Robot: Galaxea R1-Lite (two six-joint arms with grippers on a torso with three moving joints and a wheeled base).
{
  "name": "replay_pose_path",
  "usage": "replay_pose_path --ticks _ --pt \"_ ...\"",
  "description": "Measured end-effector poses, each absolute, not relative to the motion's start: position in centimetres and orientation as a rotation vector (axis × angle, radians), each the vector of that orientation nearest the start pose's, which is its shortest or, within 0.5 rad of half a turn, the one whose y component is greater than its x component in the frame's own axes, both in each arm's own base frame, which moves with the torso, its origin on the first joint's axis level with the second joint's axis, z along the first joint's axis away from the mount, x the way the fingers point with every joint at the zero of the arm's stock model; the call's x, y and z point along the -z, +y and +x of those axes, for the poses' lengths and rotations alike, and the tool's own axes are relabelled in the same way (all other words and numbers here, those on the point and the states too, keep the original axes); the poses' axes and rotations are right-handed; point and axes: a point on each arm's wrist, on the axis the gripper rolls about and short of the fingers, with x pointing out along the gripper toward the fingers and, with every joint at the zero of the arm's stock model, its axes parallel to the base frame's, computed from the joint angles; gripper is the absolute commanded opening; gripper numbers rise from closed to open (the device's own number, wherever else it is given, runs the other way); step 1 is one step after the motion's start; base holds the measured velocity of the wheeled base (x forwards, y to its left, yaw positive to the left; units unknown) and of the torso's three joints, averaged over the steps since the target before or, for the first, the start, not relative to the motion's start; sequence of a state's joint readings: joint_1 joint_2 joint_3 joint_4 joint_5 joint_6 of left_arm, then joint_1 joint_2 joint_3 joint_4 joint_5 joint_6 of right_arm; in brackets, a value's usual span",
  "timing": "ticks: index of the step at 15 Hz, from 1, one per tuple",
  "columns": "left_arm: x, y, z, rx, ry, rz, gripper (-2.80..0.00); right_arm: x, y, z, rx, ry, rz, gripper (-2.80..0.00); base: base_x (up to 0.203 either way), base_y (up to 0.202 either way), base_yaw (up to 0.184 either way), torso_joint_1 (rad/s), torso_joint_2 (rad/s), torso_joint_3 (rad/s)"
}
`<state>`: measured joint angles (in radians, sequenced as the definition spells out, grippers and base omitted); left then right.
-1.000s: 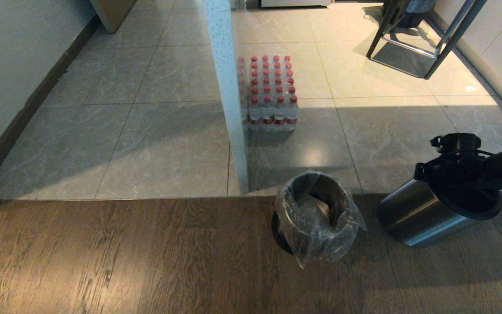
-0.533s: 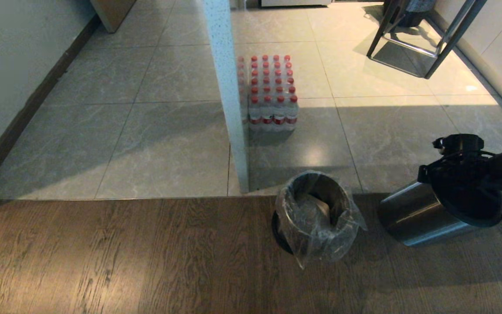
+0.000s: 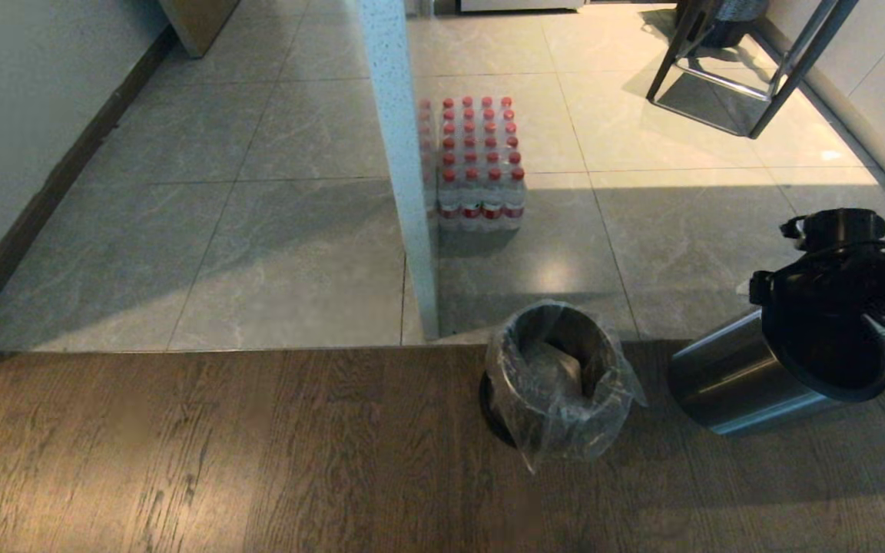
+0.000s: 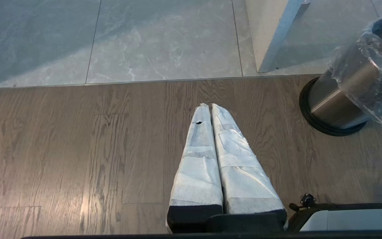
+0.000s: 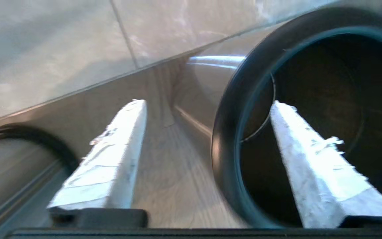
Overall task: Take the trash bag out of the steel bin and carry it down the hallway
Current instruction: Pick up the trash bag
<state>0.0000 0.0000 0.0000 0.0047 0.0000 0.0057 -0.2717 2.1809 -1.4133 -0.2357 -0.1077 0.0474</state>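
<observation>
The bag (image 3: 558, 388), a thin, light, slippery film, drapes an inner pail (image 3: 565, 361) on the wood floor (image 3: 181, 453); pinch its gathered rim, as your right hand (image 5: 207, 109) is open astride the steel shell's (image 3: 734, 384) black rim.

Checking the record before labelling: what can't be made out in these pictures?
- Trash bag contents: head view, crinkled plastic and the steel bin wall hide most.
- Right gripper touching the tilted steel shell rim or not: right wrist view, cannot tell.
- Right gripper fingers: head view, hidden by the dark arm.
- Left gripper: outside head view.
</observation>
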Motion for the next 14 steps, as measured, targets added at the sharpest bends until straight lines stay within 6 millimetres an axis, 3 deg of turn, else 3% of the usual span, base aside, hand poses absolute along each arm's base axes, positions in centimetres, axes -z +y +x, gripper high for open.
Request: replay_pose_path --ticks 4,7,9,11,12,14 --pt "-7.5 0.0 -2.3 0.000 0.005 0.006 -2.80 -17.8 -6.5 36.3 0.240 0.506 0.082 -2.80 0.000 0.000 0.000 0.000 0.00 0.000" --pt "-7.5 0.0 -2.3 0.000 0.004 0.006 -2.80 -17.3 -1.5 32.2 0.086 0.665 0.077 -2.80 0.000 0.000 0.000 0.000 0.00 0.000" --pt "-7.5 0.0 -2.3 0.000 0.004 0.006 -2.80 -16.7 0.0 31.3 0.052 0.715 0.096 -2.80 0.000 0.000 0.000 0.000 0.00 0.000" --pt "-7.5 0.0 -2.3 0.000 0.004 0.006 -2.80 -15.6 0.7 31.7 0.044 0.753 0.124 -2.80 0.000 0.000 0.000 0.000 0.00 0.000" --pt "-7.5 0.0 -2.3 0.000 0.004 0.006 -2.80 -14.9 1.1 32.3 0.033 0.766 0.135 0.00 0.000 0.000 0.000 0.000 0.00 0.000" --pt "-7.5 0.0 -2.3 0.000 0.005 0.006 -2.80 -13.9 1.8 33.5 -0.028 0.786 0.185 0.00 0.000 0.000 0.000 0.000 0.00 0.000"
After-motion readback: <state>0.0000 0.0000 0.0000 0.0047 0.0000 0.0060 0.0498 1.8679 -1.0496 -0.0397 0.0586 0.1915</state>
